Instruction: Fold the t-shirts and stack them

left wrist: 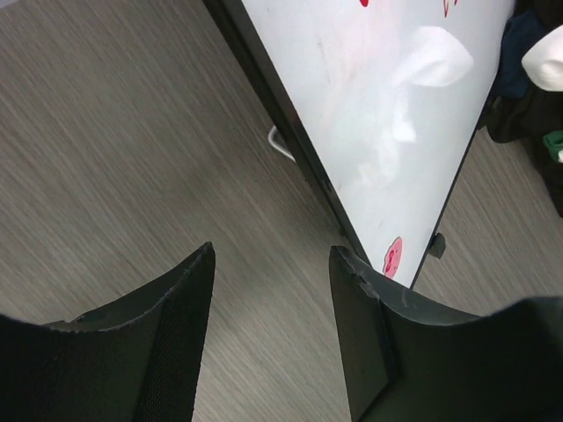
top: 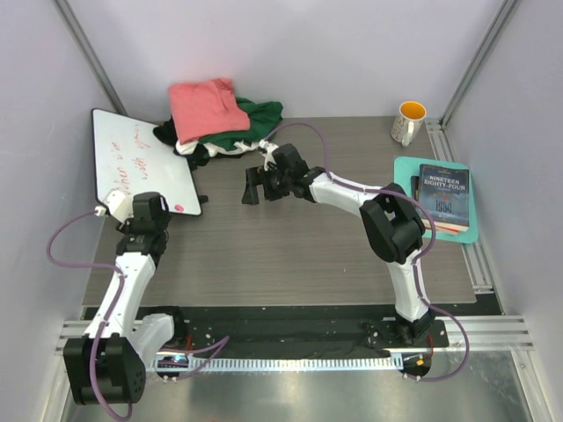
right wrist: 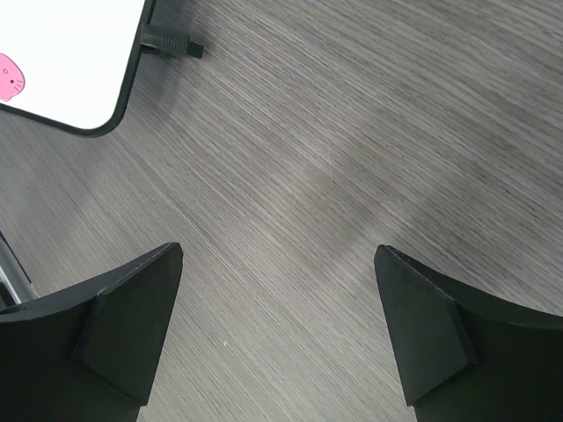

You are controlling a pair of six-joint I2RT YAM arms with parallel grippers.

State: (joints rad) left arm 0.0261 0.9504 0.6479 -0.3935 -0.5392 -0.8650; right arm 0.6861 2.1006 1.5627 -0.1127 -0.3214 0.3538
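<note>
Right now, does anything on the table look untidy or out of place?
Yes. The t-shirts lie in a loose, crumpled heap at the back, the salmon-pink one on top of the dark green one. The whiteboard beside them lies at a slant. The mug stands upright.

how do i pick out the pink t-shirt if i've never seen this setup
Find the white board lying far left on the table. Just right of it, a heap of t-shirts sits at the far edge. The salmon-pink t-shirt lies on top, the only warm colour, over the dark green shirt.
</note>
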